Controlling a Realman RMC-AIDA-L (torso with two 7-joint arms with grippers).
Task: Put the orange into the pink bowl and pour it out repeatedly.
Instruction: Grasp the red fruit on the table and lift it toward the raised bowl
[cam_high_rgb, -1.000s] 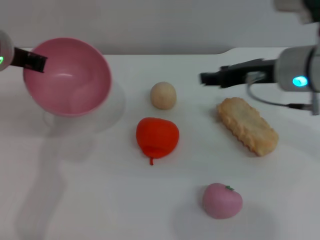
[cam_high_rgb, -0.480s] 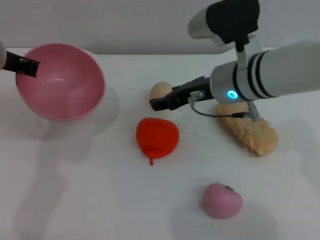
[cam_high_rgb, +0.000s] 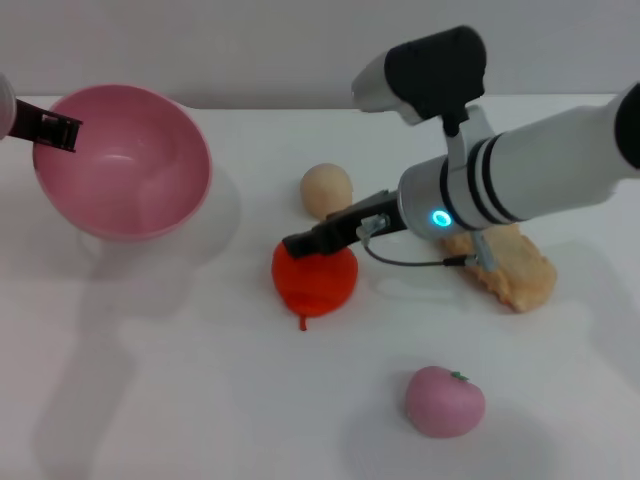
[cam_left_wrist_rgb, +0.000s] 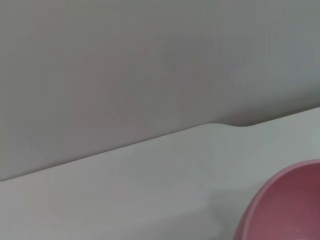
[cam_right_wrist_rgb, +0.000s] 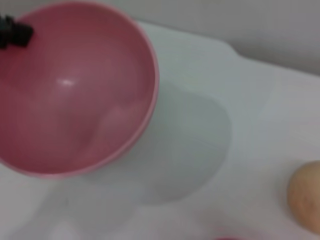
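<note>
right gripper (cam_high_rgb: 300, 243) sits right on top of the orange (cam_high_rgb: 315, 280) (can't tell its finger state), left gripper (cam_high_rgb: 55, 133) pinching the pink bowl (cam_high_rgb: 125, 165) rim.

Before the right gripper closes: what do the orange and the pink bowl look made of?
The orange looks like soft matte rubber or foam: lumpy, no shine, though softness is a guess. The pink bowl, held at its rim by the left gripper, looks like smooth, slightly glossy plastic, with a small highlight inside.
</note>
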